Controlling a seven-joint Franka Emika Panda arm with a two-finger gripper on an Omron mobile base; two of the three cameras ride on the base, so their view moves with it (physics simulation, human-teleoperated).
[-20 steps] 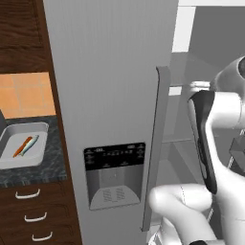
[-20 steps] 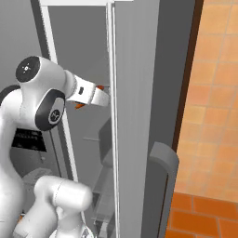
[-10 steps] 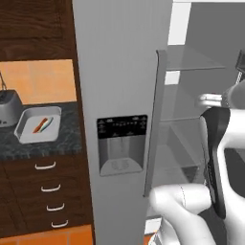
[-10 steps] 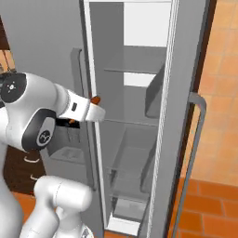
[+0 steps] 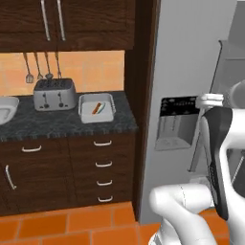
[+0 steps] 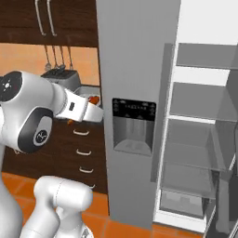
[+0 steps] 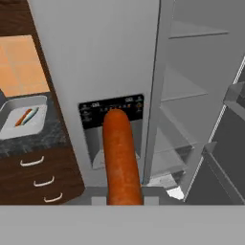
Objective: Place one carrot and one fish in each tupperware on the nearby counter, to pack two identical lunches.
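Your fingers (image 7: 123, 201) are clamped on a carrot (image 7: 121, 158). Left of them, the speckled counter (image 5: 62, 122) carries a tub (image 5: 96, 108) and toaster (image 5: 53, 94); the fridge (image 6: 139, 60) stands ahead.

Flat, even rendered light; soft shadows; slightly coarse detail.

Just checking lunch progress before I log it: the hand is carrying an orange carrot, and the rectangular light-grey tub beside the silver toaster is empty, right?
Not quite. The hand does carry the orange carrot, but the rectangular light-grey tub beside the silver toaster is not empty: the left base view shows an orange piece and a greenish piece lying in it.
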